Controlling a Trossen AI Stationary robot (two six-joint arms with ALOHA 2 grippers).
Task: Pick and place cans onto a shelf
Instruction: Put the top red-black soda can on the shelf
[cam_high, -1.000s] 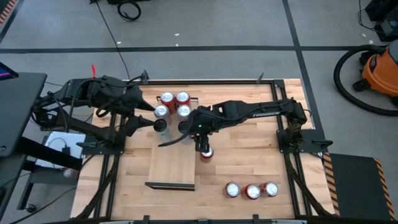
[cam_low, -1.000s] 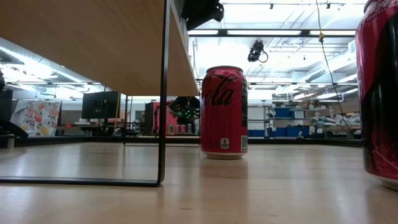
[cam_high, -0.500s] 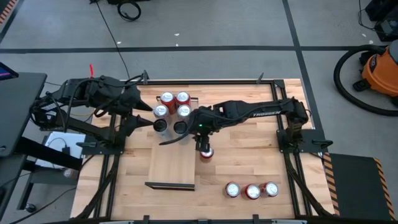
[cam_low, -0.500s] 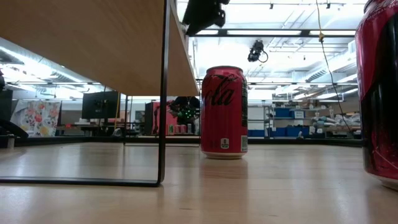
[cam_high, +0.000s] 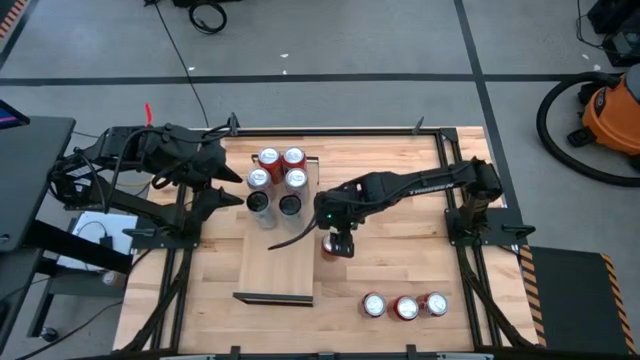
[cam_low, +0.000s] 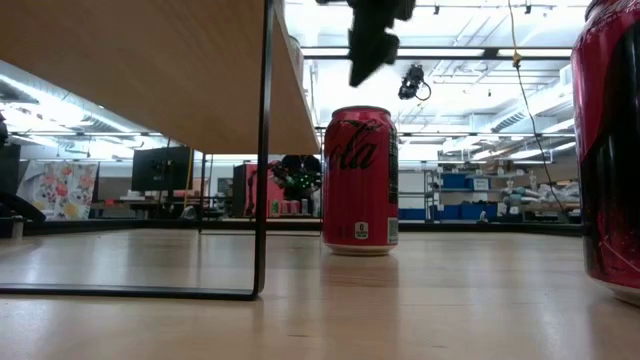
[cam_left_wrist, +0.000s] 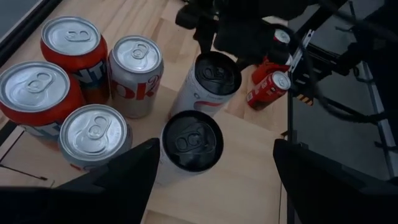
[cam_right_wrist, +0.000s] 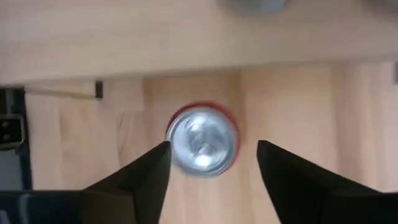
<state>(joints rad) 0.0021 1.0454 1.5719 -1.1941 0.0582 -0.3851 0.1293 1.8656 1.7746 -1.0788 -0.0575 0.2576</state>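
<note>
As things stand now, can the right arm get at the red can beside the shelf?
Probably yes. The right gripper hangs directly above the red can, its fingers open and wider than the can's top. The shelf edge lies close beside the can but does not cover it, so a straight descent looks free.

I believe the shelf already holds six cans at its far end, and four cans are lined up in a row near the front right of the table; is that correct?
Not quite: the row near the front right of the table holds three cans, not four, as the high view shows. The six cans at the far end of the shelf are as you say.
</note>
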